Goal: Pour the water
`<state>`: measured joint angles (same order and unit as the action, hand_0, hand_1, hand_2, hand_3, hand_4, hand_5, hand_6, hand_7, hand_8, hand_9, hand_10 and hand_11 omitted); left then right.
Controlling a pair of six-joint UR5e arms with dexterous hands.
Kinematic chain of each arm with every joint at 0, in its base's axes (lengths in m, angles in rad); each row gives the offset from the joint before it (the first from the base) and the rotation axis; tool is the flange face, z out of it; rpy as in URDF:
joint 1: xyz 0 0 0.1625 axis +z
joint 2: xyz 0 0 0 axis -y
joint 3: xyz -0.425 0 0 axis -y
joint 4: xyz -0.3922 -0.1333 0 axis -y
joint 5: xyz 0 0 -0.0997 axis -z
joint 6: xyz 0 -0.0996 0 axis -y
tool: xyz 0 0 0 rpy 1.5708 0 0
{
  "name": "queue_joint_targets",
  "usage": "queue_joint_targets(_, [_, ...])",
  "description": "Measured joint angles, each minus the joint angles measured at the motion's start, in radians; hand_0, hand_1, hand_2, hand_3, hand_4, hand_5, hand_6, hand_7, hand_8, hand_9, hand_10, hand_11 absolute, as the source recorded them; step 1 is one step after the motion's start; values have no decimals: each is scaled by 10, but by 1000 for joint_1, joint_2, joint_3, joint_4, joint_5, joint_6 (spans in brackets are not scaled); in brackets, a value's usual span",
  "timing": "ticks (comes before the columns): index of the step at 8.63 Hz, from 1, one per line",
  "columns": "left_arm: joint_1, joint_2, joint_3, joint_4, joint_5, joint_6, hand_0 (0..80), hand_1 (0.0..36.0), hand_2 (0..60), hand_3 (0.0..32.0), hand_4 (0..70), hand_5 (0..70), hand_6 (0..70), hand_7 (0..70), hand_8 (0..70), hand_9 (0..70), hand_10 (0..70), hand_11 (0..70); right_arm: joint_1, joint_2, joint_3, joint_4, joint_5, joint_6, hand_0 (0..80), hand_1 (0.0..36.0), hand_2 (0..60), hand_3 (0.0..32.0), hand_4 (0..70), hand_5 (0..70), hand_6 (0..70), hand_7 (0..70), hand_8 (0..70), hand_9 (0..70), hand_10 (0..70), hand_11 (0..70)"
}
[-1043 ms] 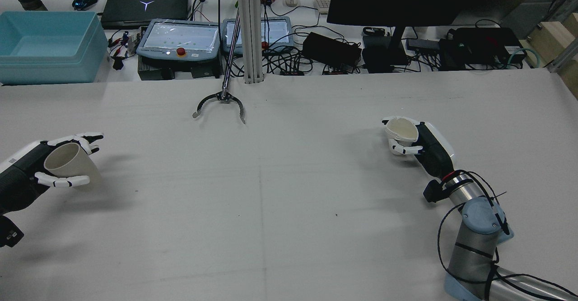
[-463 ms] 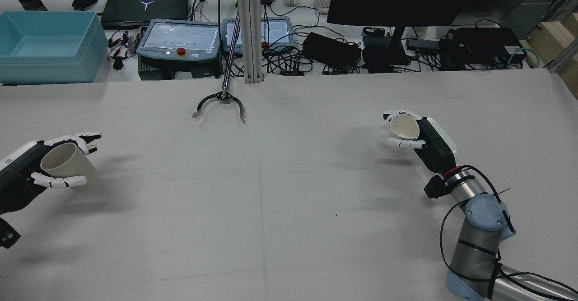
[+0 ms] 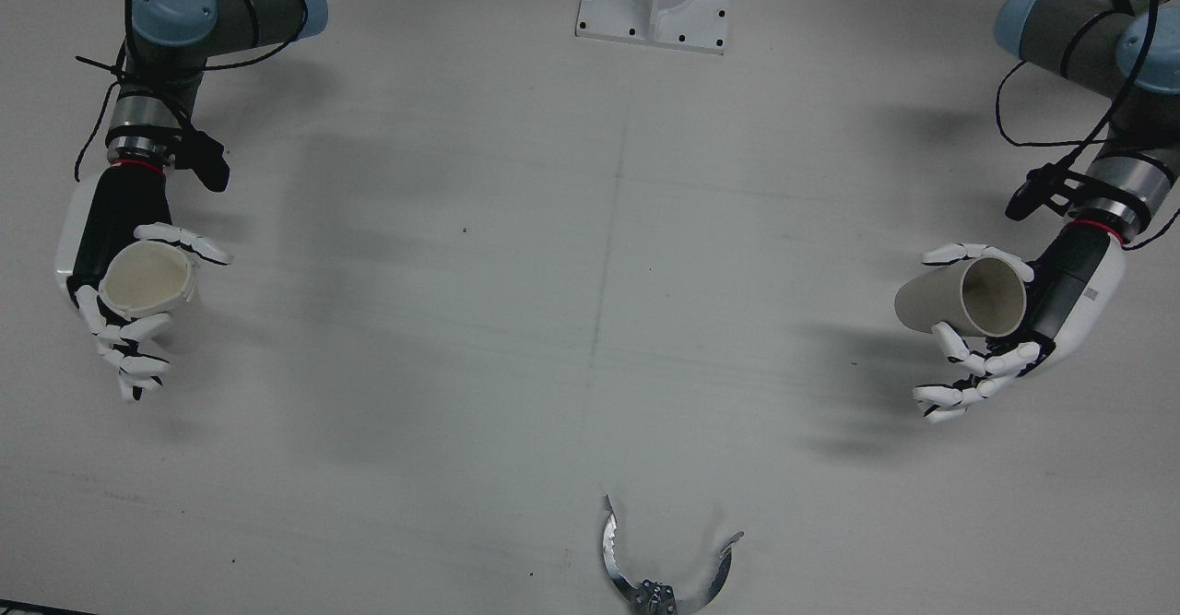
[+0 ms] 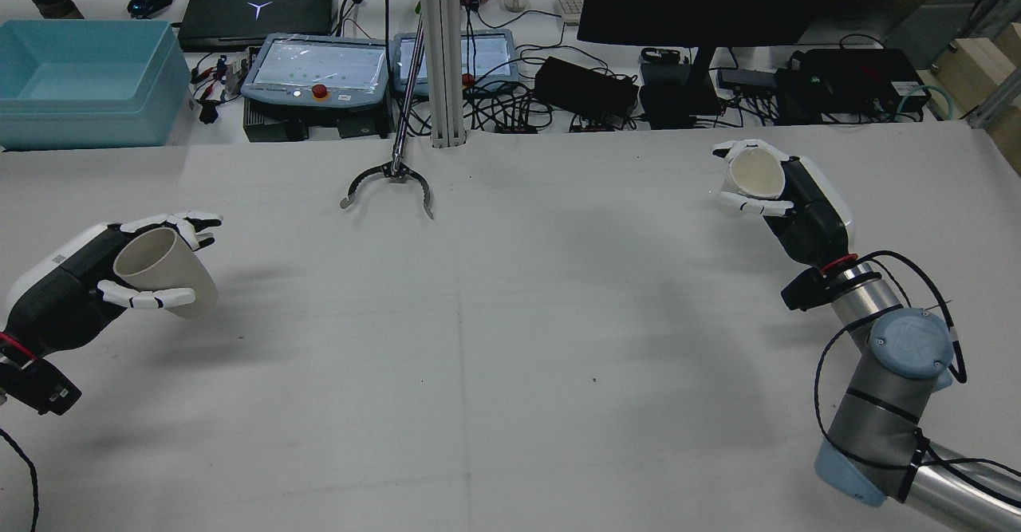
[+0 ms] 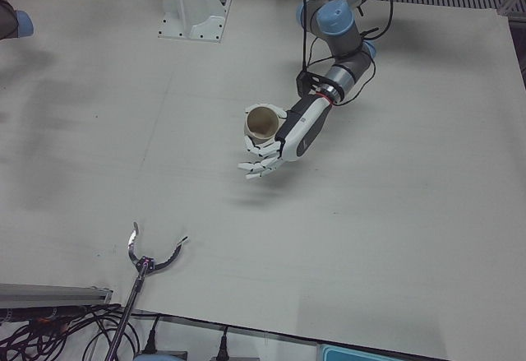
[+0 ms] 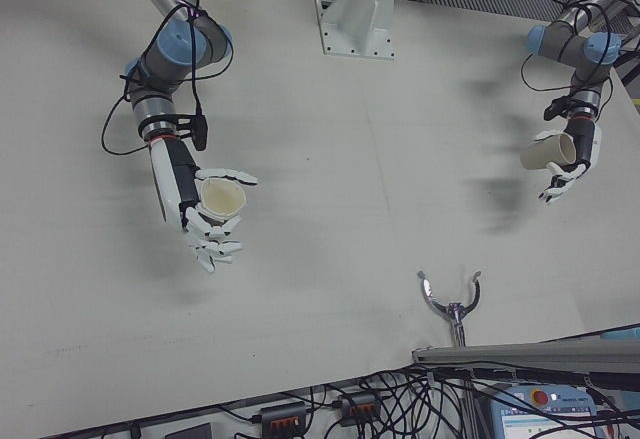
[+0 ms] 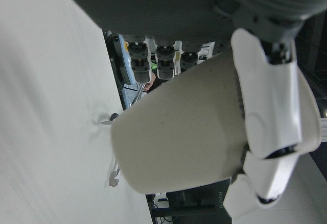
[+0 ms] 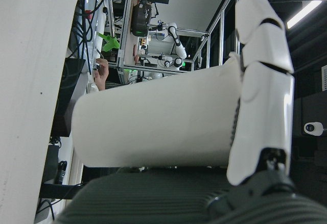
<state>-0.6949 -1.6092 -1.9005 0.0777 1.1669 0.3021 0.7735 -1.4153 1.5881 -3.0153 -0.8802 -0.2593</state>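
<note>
Since a moment ago my right hand (image 4: 786,189) has carried its cup away from me toward the cluttered bench, and my left hand (image 4: 88,277) has come inward and a little forward with its own cup. Taking the reach-grabber claw (image 4: 388,183) lying on the table (image 4: 510,340) as my marker and working from near me outward: the left cup (image 4: 163,271), beige paper, sits in my left hand on my side of the claw and well off to its left, my fingers (image 4: 147,300) curled around its wall, mouth tipped back toward my palm and base pointing out toward the table's middle; its shadow falls clear of it, so it is lifted off the surface. Farther out, about level with the claw and well off to its right, my right hand is wrapped around the right cup (image 4: 750,177), which stands nearly upright with its open mouth showing from behind and above. From the front view I look down into that same mouth (image 3: 147,281), but I cannot tell whether either cup has any water in it; both interiors just look pale. Beyond the claw, past the table's far edge, stand two teach pendants (image 4: 319,69), a tangle of cables (image 4: 510,109) and, far to the left, a blue bin (image 4: 88,85).
</note>
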Motion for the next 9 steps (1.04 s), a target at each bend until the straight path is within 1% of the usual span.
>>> queue_joint_targets(1, [1,-40,-9,33,5,-1,530,360,600,0,505,700,181,282,103,164,111,184,19,-10,34,-2,-3,0,630,266,178,0,208,522,264,369,167,250,72,130])
queue_joint_targets(2, [2,-93,-17,76,13,-6,527,360,600,0,499,700,183,282,105,166,112,185,39,-19,74,-13,-11,-1,637,275,197,0,211,538,271,379,168,251,72,131])
queue_joint_targets(3, [6,-153,-18,126,21,-9,520,360,600,0,494,700,186,287,109,172,113,186,59,-24,111,-39,-31,-1,592,359,600,0,244,688,337,426,217,308,97,172])
queue_joint_targets(4, [21,-225,-15,183,36,-10,515,360,600,0,481,700,186,285,109,173,114,186,76,-25,144,-73,-54,-1,525,360,600,0,294,700,390,501,248,352,107,184])
queue_joint_targets(5, [45,-288,-7,228,49,-10,513,360,600,0,479,700,187,285,111,175,114,187,84,-25,161,-93,-68,-1,517,360,600,0,314,700,411,533,264,374,113,193])
queue_joint_targets(8, [160,-438,10,329,64,-4,514,360,600,0,481,700,190,289,115,179,116,190,96,-26,184,-115,-82,-4,555,360,600,0,321,700,405,534,245,348,100,176])
queue_joint_targets(9, [193,-486,22,355,64,-2,511,360,600,0,479,700,192,291,118,182,118,192,96,-23,197,-127,-83,-8,569,360,600,0,310,700,397,530,234,333,96,171])
